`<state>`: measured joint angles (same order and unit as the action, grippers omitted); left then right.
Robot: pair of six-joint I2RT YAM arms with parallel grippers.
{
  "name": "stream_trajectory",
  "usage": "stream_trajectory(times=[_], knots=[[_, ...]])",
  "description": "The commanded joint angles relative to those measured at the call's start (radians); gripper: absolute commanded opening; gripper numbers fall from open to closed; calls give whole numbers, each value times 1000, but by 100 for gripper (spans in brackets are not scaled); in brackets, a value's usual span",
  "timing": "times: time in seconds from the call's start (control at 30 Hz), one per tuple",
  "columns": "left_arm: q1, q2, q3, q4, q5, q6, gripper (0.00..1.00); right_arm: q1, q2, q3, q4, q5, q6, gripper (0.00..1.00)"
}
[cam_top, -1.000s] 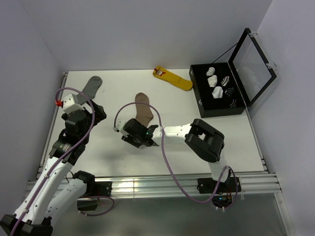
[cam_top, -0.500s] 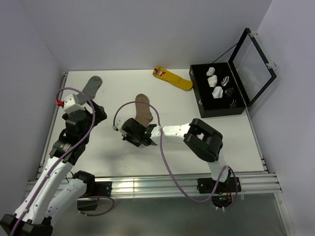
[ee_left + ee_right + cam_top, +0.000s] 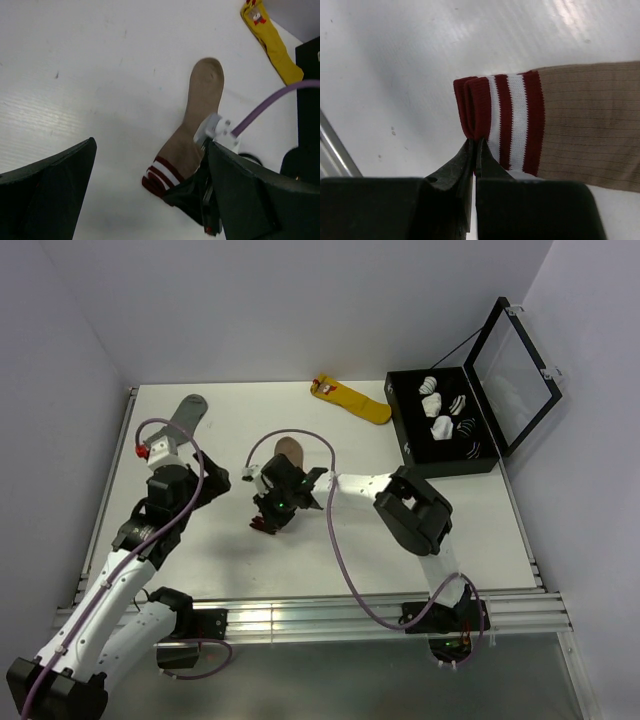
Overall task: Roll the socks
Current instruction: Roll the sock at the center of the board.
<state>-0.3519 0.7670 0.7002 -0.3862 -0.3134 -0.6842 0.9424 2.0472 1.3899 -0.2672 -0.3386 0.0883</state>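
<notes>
Sock [image 3: 570, 125] lies at middle of worktop [image 3: 480, 520], toe at 12 o'clock, striped cuff at 6. Right fingers [image 3: 457, 170] pressed together, pinching bunched red cuff edge. Left fingers [image 3: 55, 185] spread wide at sock's 9 o'clock, apart from it. Grey sock [image 3: 188, 415] at 10 o'clock, yellow sock [image 3: 360, 402] at 1, open black box [image 3: 450, 465] at 2.

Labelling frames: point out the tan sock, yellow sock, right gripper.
tan sock [image 3: 200, 107], left wrist view, foot section
yellow sock [image 3: 359, 403], top external view, mid-length
right gripper [image 3: 474, 149], right wrist view, between closed fingertips
</notes>
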Motion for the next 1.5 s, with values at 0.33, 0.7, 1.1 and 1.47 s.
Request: stream_trajectory(times=[0.33, 0.7, 1.1, 1.47], knots=[[-21, -3, -261, 110, 264, -262, 99, -205, 129, -12, 192, -441, 310, 0], [-53, 152, -324, 308, 237, -412, 96, -255, 199, -2, 201, -487, 349, 0], [-53, 414, -180, 342, 224, -534, 77, -255, 203, 12, 174, -448, 321, 0], [-53, 514, -120, 369, 253, -568, 62, -255, 203, 11, 177, -439, 315, 0]])
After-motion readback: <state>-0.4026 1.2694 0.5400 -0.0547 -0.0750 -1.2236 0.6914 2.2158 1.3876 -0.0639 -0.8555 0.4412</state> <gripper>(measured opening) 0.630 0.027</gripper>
